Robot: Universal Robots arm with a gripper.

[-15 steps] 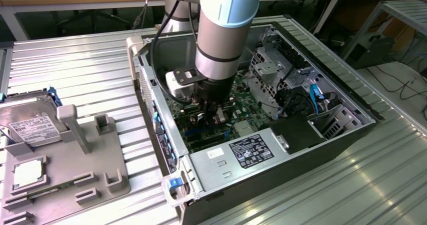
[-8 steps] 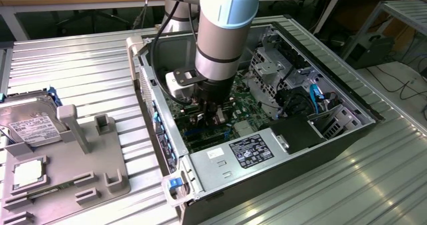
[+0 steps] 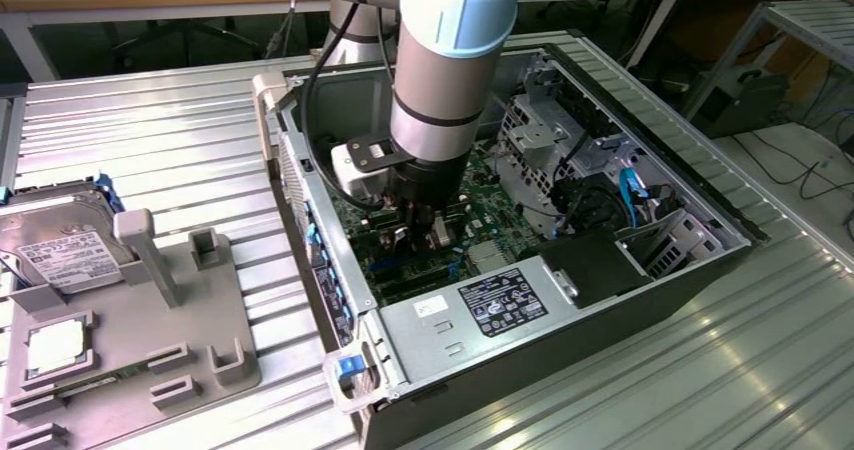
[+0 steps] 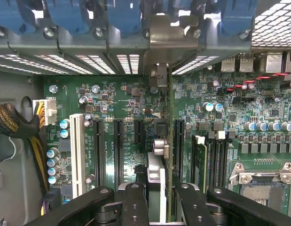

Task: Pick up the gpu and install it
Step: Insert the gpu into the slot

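Green-edged gpu (image 4: 165,188) stands on edge, clamped between the jaws (image 4: 159,200) above the motherboard (image 4: 126,108) slots.

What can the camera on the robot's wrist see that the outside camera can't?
Wrist view alone: the white slot and black slots on the motherboard, the empty processor socket, and the gpu edge-on between the gripper fingers, above a slot. Exterior view alone: the grey tray holding a hard drive, and the power supply. Both share the gripper, the motherboard and the computer case.
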